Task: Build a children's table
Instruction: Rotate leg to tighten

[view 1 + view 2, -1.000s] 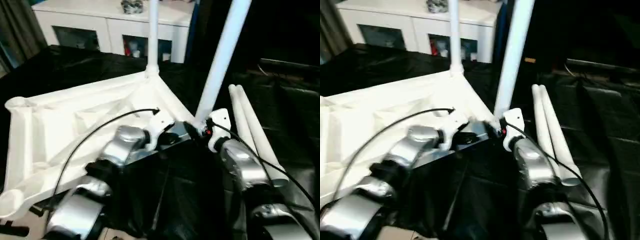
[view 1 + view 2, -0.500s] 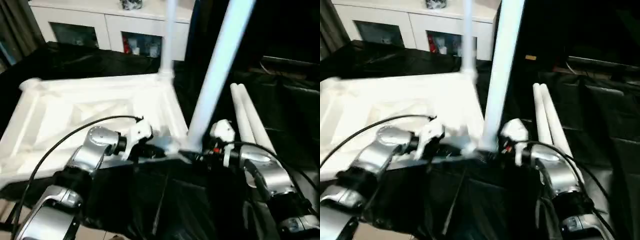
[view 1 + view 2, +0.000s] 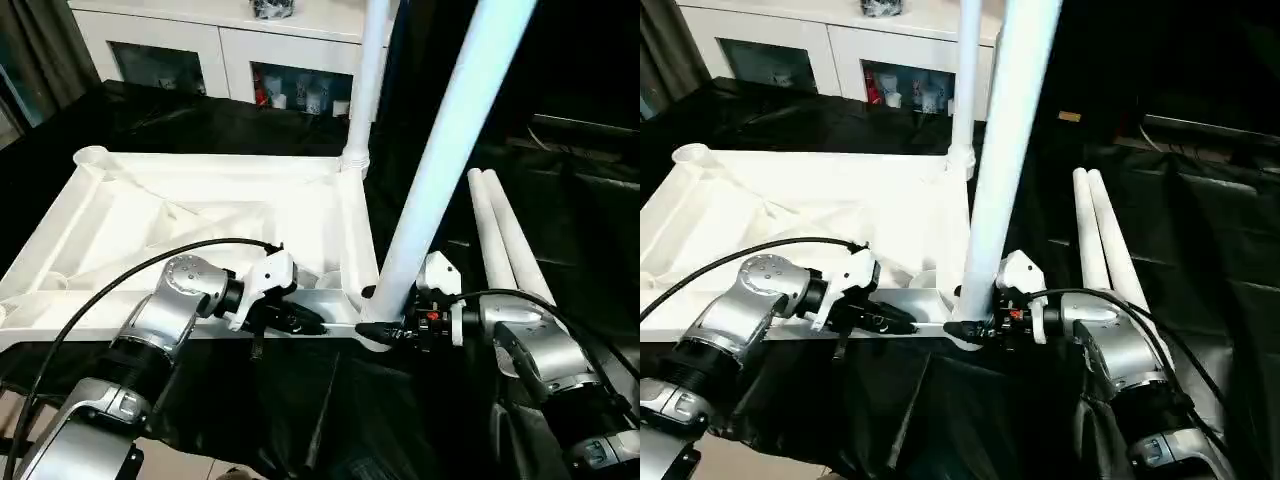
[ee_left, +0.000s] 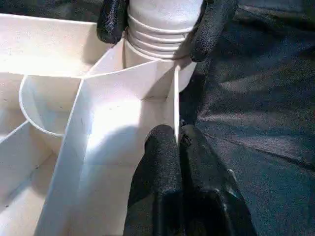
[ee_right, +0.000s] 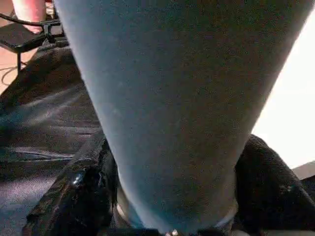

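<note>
The white tabletop (image 3: 150, 185) lies upside down on black cloth, ribs up. One white leg (image 3: 368, 70) stands upright in its far right corner socket. A second leg (image 3: 450, 150) leans in the near right corner socket. My right gripper (image 3: 378, 330) is shut on the base of this second leg, and in the left wrist view its fingers (image 4: 210, 29) hug the leg's threaded end. My left gripper (image 3: 312, 322) is shut on the tabletop's thin near rim (image 4: 176, 98), just left of that corner.
Two loose white legs (image 3: 500, 240) lie side by side on the black cloth (image 3: 580, 220) to the right of the tabletop. A white cabinet with glass doors (image 3: 230, 50) stands behind the work. My left arm's black cable (image 3: 120, 290) arcs over the tabletop's near edge.
The tabletop has swung round so its left end now points away and its near edge runs across. My right gripper's fingers have closed in on the leg's base. The left grip is unchanged.
</note>
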Robot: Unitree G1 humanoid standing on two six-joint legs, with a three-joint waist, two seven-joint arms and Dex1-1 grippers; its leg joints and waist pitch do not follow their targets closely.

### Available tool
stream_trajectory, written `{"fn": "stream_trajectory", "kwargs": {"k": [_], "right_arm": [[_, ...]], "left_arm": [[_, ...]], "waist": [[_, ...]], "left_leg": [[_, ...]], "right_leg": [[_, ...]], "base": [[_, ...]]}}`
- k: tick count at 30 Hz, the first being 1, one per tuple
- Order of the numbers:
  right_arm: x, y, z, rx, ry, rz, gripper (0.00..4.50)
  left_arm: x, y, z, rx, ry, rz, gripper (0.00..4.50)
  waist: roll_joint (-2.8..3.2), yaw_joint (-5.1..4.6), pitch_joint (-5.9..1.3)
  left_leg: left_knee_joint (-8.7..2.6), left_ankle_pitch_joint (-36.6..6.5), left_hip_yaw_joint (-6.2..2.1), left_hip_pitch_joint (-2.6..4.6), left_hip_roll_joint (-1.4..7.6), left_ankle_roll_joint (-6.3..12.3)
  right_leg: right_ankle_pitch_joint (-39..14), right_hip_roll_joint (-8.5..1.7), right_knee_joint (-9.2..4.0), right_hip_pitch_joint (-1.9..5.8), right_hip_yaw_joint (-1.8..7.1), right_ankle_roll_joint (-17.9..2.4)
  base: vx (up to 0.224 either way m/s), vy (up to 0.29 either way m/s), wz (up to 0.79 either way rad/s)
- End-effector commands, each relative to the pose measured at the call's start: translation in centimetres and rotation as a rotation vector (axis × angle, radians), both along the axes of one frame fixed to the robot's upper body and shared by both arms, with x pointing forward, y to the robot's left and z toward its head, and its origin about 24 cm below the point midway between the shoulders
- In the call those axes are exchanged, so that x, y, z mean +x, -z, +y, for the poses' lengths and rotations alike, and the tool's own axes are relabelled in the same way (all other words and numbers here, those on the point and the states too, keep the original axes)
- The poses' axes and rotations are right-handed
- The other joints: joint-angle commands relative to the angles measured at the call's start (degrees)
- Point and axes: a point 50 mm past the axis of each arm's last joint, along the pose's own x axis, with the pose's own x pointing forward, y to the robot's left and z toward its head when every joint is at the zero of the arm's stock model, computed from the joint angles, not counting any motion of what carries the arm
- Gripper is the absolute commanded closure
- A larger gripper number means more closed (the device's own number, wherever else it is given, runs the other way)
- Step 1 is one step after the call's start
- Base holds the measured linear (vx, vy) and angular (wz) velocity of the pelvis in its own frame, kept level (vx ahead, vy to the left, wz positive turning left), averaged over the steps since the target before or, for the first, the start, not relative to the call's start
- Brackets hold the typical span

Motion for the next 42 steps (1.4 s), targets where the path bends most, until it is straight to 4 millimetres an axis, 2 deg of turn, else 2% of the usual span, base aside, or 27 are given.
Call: {"fn": "stream_trajectory", "kwargs": {"k": [1,2,3,4,6,8,10,11,12,13,14,15,16,17,18,19,21,24,27,30,35,38,39,40,42], "right_arm": [[0.4,0.2,0.6,0.031,0.093,0.003,1.75],[0.9,0.7,0.9,0.022,0.185,-0.016,1.76],[1.4,1.1,1.1,0.008,0.272,-0.038,1.76],[1.8,1.4,1.3,0.002,0.344,-0.048,1.76],[2.5,1.8,1.6,-0.001,0.461,-0.051,1.76],[3.1,2.2,2.0,0.001,0.585,-0.041,1.77],[3.6,2.7,2.7,0.003,0.684,-0.020,1.77],[3.7,2.8,3.1,0.000,0.708,-0.012,1.77],[3.9,2.9,3.5,-0.011,0.732,-0.016,1.77],[4.1,3.0,4.1,-0.012,0.761,-0.016,1.77],[4.3,3.0,4.7,-0.008,0.787,-0.017,1.77],[4.5,2.9,5.1,-0.008,0.803,-0.023,1.77],[4.8,2.7,5.6,-0.010,0.811,-0.051,1.77],[4.8,2.7,5.6,-0.010,0.811,-0.051,1.77],[4.9,2.5,5.7,-0.007,0.812,-0.063,1.22],[5.0,2.2,5.7,0.004,0.804,-0.078,1.08],[5.1,1.8,5.7,0.034,0.789,-0.095,1.08],[5.2,1.3,5.0,0.054,0.754,-0.125,0.65],[4.8,0.6,3.4,0.094,0.627,-0.160,0.54],[3.9,0.5,2.8,0.089,0.464,-0.152,0.54],[2.7,0.5,2.2,0.073,0.306,-0.124,0.54],[1.6,0.2,1.2,0.049,0.165,-0.079,0.54],[1.4,0.2,1.0,0.045,0.142,-0.071,0.54],[1.2,0.2,0.9,0.040,0.122,-0.062,0.82],[0.7,0.1,0.5,0.020,0.064,-0.040,0.91]], "left_arm": [[0.3,0.5,-0.8,0.010,-0.052,0.005,4.50],[0.8,0.7,-1.3,0.017,-0.110,-0.004,4.50],[1.1,1.0,-1.9,0.020,-0.156,-0.011,4.50],[1.3,1.1,-2.3,0.024,-0.185,-0.020,4.50],[1.6,1.5,-3.2,0.031,-0.232,-0.023,4.50],[1.8,1.8,-4.5,0.038,-0.278,-0.027,4.50],[2.0,2.1,-6.0,0.046,-0.307,-0.029,4.50],[2.0,2.1,-6.6,0.045,-0.314,-0.032,4.50],[2.1,2.1,-7.4,0.039,-0.325,-0.037,4.50],[2.2,2.0,-8.3,0.032,-0.332,-0.038,4.50],[2.3,1.9,-9.1,0.034,-0.341,-0.052,4.50],[2.3,1.9,-9.6,0.044,-0.340,-0.067,4.50],[2.4,1.9,-10.0,0.059,-0.334,-0.087,4.50],[2.4,1.9,-10.0,0.059,-0.334,-0.087,4.50],[2.4,1.9,-10.0,0.061,-0.336,-0.087,4.50],[2.4,1.9,-9.9,0.064,-0.333,-0.088,4.50],[2.5,1.8,-9.7,0.071,-0.334,-0.090,4.50],[2.7,1.7,-8.7,0.084,-0.319,-0.095,4.50],[2.4,1.7,-6.9,0.087,-0.260,-0.066,4.50],[2.0,1.8,-5.7,0.084,-0.186,-0.038,4.50],[1.4,1.5,-4.6,0.061,-0.110,-0.016,4.50],[0.8,1.0,-3.0,0.062,-0.029,0.008,4.50],[0.8,0.9,-2.7,0.071,-0.017,0.010,4.50],[0.7,0.9,-2.4,0.077,-0.003,0.009,4.50],[0.4,0.7,-1.5,0.098,0.028,0.011,4.50]], "waist": [[-0.42,0.16,-3.56],[-0.40,0.01,-3.46],[-0.63,-0.12,-3.23],[-0.57,-0.24,-3.09],[-0.66,-0.57,-2.97],[-0.77,-0.84,-2.81],[-0.60,-1.00,-2.68],[-0.71,-0.86,-2.80],[-0.69,-0.82,-2.83],[-0.38,-0.85,-2.80],[-0.38,-0.95,-2.79],[-0.51,-0.95,-2.82],[-0.35,-0.77,-2.96],[-0.45,-0.84,-2.98],[-0.16,-0.67,-3.04],[-0.16,-0.67,-3.04],[-0.35,-0.71,-3.15],[-0.38,-0.73,-3.18],[-0.38,-0.75,-3.27],[-0.29,-0.63,-3.56],[-0.14,-0.44,-3.78],[-0.15,-0.32,-3.48],[-0.09,-0.37,-3.39],[-0.05,-0.32,-3.36],[-0.10,-0.33,-3.16]], "left_leg": [[-3.11,-7.34,0.07,0.27,1.45,4.64],[-3.15,-7.79,0.13,0.31,1.47,4.29],[-3.20,-9.17,0.05,0.31,1.28,3.39],[-3.27,-10.52,0.01,0.59,1.22,2.10],[-3.41,-11.63,-0.20,0.43,1.16,1.19],[-3.50,-13.49,-0.21,0.84,1.09,0.84],[-3.60,-14.69,-0.33,1.09,1.06,0.28],[-3.53,-15.06,-0.36,1.17,0.99,0.45],[-3.51,-14.96,-0.31,1.13,1.01,0.59],[-3.50,-14.95,-0.27,1.10,0.90,0.60],[-3.57,-15.77,-0.30,1.32,0.90,0.30],[-3.55,-16.12,-0.31,1.38,0.84,0.35],[-3.57,-16.04,-0.41,1.35,0.92,0.52],[-3.60,-15.58,-0.39,1.07,0.89,0.77],[-3.65,-15.46,-0.41,1.08,0.97,0.95],[-3.65,-15.46,-0.41,1.08,0.97,0.95],[-3.60,-15.13,-0.34,0.91,0.97,1.39],[-3.65,-14.33,-0.36,0.68,1.03,1.93],[-3.60,-13.63,-0.34,0.48,1.13,2.66],[-3.27,-10.27,-0.26,0.13,1.11,4.36],[-3.07,-6.86,-0.18,0.26,1.42,6.31],[-3.23,-8.97,-0.18,0.32,1.40,6.19],[-3.37,-10.25,-0.07,0.36,1.62,5.61],[-3.36,-10.69,-0.07,0.47,1.62,5.23],[-3.61,-12.24,-0.09,0.60,1.76,4.39]], "right_leg": [[-6.25,-4.15,-3.74,3.45,2.74,-13.65],[-7.11,-4.14,-3.84,3.20,2.80,-13.47],[-10.75,-4.26,-4.27,3.14,2.75,-12.76],[-15.48,-4.35,-4.73,2.94,2.70,-11.65],[-19.88,-4.40,-5.12,3.02,2.67,-9.95],[-22.23,-4.24,-5.52,2.65,2.75,-8.95],[-24.55,-4.32,-5.78,2.38,2.69,-8.46],[-25.52,-4.37,-5.99,2.49,2.64,-7.81],[-25.22,-4.38,-5.97,2.46,2.71,-7.80],[-24.94,-4.33,-6.08,2.32,2.74,-7.77],[-25.00,-4.20,-6.19,2.15,2.69,-7.74],[-25.20,-4.18,-6.23,2.15,2.63,-7.71],[-24.35,-4.35,-6.10,2.36,2.69,-7.86],[-22.99,-4.27,-6.00,2.46,2.71,-8.04],[-21.73,-4.31,-5.83,2.52,2.75,-8.35],[-21.73,-4.31,-5.83,2.52,2.75,-8.35],[-19.61,-4.32,-5.63,2.73,2.78,-9.15],[-17.51,-4.32,-5.34,2.99,2.76,-9.95],[-15.63,-4.38,-5.13,3.22,2.80,-10.69],[-9.79,-4.22,-4.48,3.65,2.78,-12.18],[-2.01,-4.15,-3.64,3.67,2.75,-15.10],[-4.51,-4.08,-3.87,3.81,2.72,-14.98],[-6.77,-4.11,-4.09,3.58,2.71,-14.54],[-7.79,-4.13,-4.17,3.49,2.70,-14.33],[-10.83,-4.14,-4.45,3.39,2.79,-13.66]], "base": [[0.000,0.000,0.00],[0.000,0.000,0.00],[0.000,0.000,0.00],[0.000,0.000,0.00],[0.000,0.000,0.00],[0.000,0.000,0.00],[0.000,0.000,0.00],[0.000,0.000,0.00],[0.000,0.000,0.00],[0.000,0.000,0.00],[0.000,0.000,0.00],[0.000,0.000,0.00],[0.000,0.000,0.00],[0.000,0.000,0.00],[0.000,0.000,0.00],[0.000,0.000,0.00],[0.000,0.000,0.00],[0.000,0.000,0.00],[0.000,0.000,0.00],[0.000,0.000,0.00],[0.000,0.000,0.00],[0.000,0.000,0.00],[0.000,0.000,0.00],[0.000,0.000,0.00],[0.000,0.000,0.00]]}}
